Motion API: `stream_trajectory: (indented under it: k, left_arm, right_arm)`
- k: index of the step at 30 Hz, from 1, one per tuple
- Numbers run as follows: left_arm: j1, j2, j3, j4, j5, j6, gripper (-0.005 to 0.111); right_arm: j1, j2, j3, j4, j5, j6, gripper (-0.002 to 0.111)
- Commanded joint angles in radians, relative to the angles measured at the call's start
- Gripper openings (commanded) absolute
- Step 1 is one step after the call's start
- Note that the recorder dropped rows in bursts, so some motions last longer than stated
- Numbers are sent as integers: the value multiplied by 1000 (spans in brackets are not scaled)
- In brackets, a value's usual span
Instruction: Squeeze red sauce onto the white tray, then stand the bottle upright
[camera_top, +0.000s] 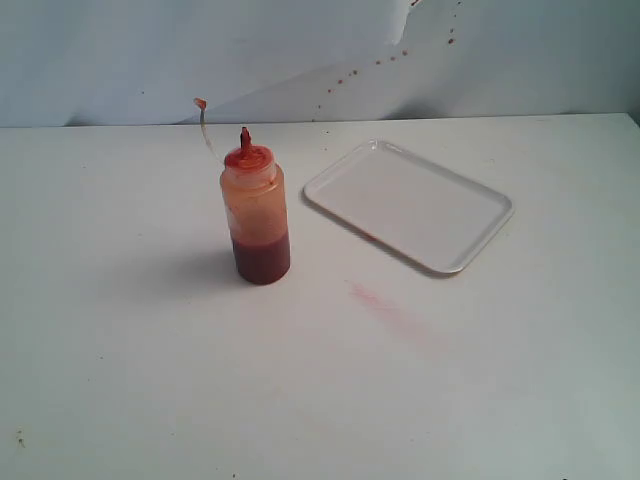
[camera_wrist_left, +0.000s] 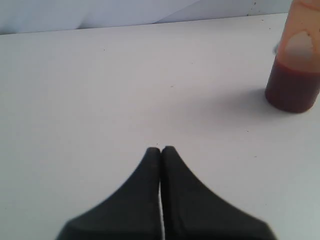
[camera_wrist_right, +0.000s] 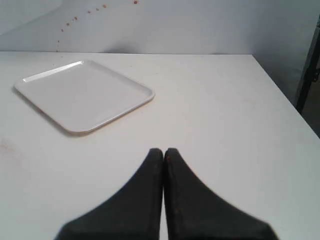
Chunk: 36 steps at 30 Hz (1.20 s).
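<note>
Standing upright, bottle (camera_wrist_left: 294, 65) — well apart from closed left tool (camera_wrist_left: 161, 150).

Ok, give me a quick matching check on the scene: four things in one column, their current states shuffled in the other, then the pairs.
1. bottle
2. white tray
3. left claw
4. pink smear

A. shut, holding nothing
B. on the table, just off the tray's near edge in the exterior view
C. standing upright, red sauce in its lower part
D. lying flat, no sauce seen on it

Pairs: 1-C, 2-D, 3-A, 4-B.
</note>
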Motion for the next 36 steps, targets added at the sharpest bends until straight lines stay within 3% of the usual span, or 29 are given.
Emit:
stream_trajectory:
  k: [1, 27, 30, 36]
  left_arm:
    - [-3, -3, 5, 0, -12, 0, 0]
    - [-3, -3, 5, 6, -14, 7, 0]
    - [-3, -3, 5, 82, -99, 63, 0]
    - [-3, -3, 5, 82, -294, 69, 0]
  right_arm:
    - [-1, -4, 3, 2, -4, 2, 0]
    - [-1, -4, 3, 4, -4, 2, 0]
    - [-1, -4, 3, 4, -4, 2, 0]
    - [-1, -4, 3, 4, -4, 2, 0]
